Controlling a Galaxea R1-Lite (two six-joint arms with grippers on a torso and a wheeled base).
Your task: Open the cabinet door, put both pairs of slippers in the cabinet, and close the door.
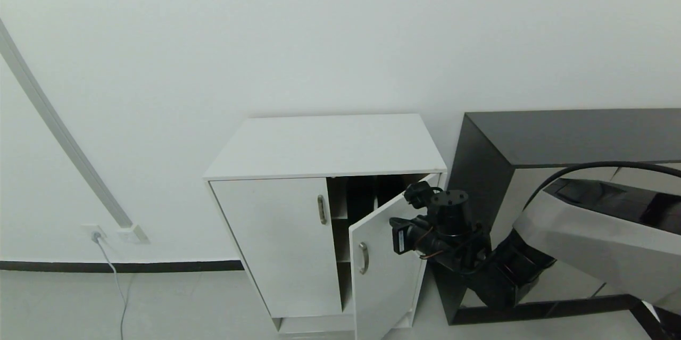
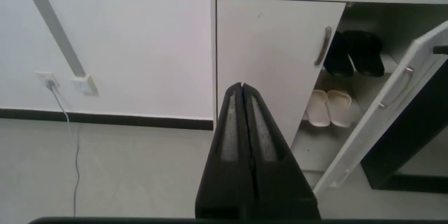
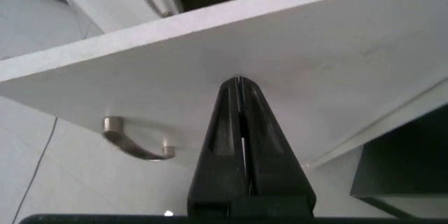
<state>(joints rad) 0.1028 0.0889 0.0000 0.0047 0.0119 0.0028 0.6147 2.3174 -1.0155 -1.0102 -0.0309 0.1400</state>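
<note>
The white cabinet (image 1: 324,148) stands against the wall. Its right door (image 1: 385,265) hangs partly open, its left door (image 1: 276,239) is closed. In the left wrist view, a black pair of slippers (image 2: 357,52) sits on an upper shelf and a white pair of slippers (image 2: 330,107) on the shelf below. My right gripper (image 3: 241,87) is shut, its tip against the outer face of the right door (image 3: 280,49), near the door handle (image 3: 136,143). My left gripper (image 2: 242,91) is shut and holds nothing, some way back from the cabinet front.
A black console with a mirrored front (image 1: 532,138) stands right beside the cabinet. A wall socket with a cable (image 1: 96,234) and a slanted wall conduit (image 1: 53,122) are to the left. Bare floor (image 1: 159,303) lies in front.
</note>
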